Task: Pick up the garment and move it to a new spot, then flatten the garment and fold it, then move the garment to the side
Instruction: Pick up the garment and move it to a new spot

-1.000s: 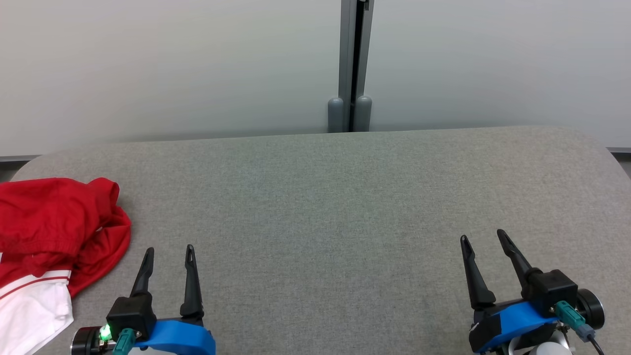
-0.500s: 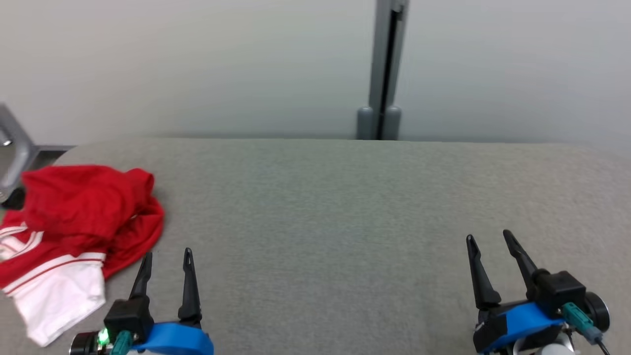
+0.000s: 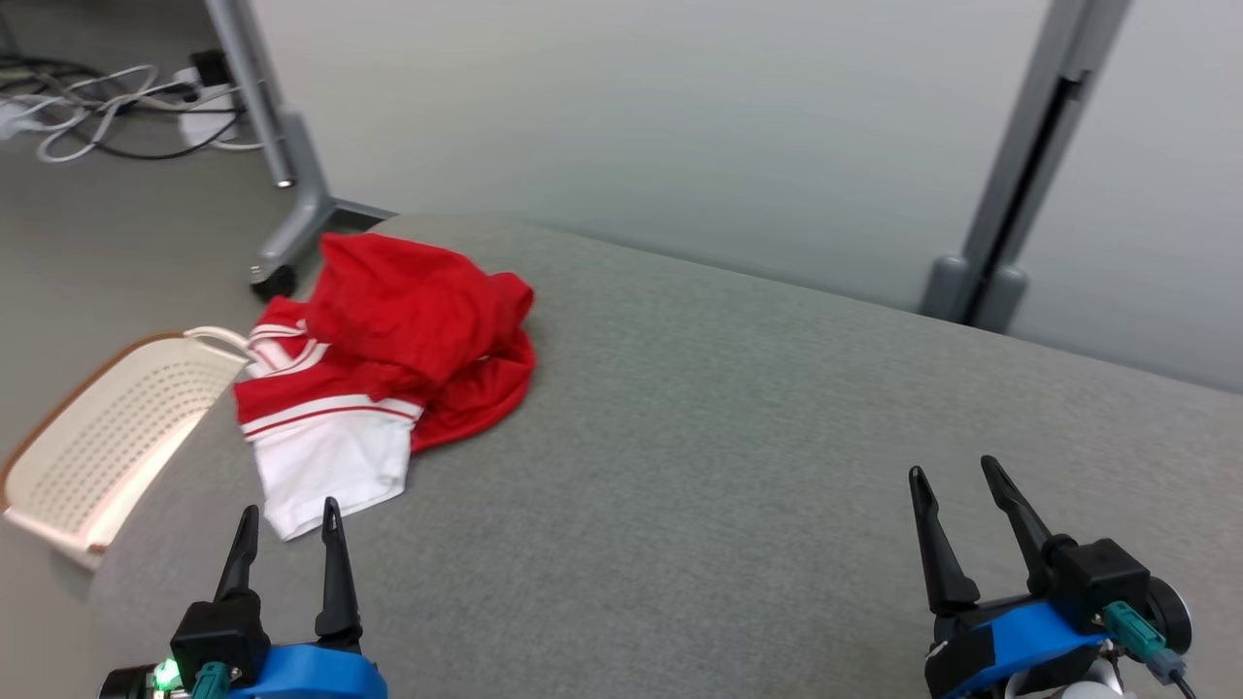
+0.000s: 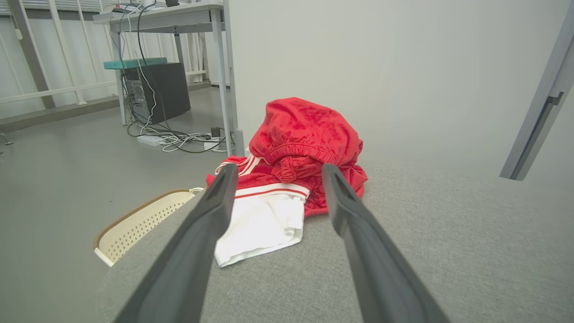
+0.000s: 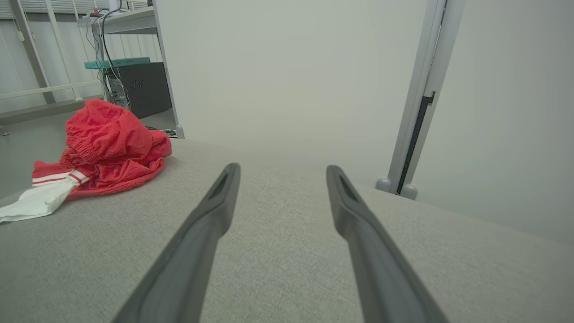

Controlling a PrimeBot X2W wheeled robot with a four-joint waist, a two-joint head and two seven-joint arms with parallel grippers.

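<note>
A crumpled red garment (image 3: 408,320) with white stripes and a white end lies bunched at the far left corner of the grey padded table (image 3: 738,437). My left gripper (image 3: 289,519) is open near the table's front left, its tips just short of the garment's white end (image 3: 330,471). In the left wrist view the garment (image 4: 300,139) sits straight ahead between the open fingers (image 4: 215,211). My right gripper (image 3: 952,476) stands open over bare table at the front right, far from the garment (image 5: 112,143).
A cream perforated basket (image 3: 107,427) sits on the floor just off the table's left edge. A grey stand leg on a caster (image 3: 282,194) and loose cables (image 3: 107,107) lie beyond it. A grey post (image 3: 1010,194) rises behind the table against the pale wall.
The head camera has swung left, so the garment, basket and floor have come into the picture. Both grippers stay open and have shifted too.
</note>
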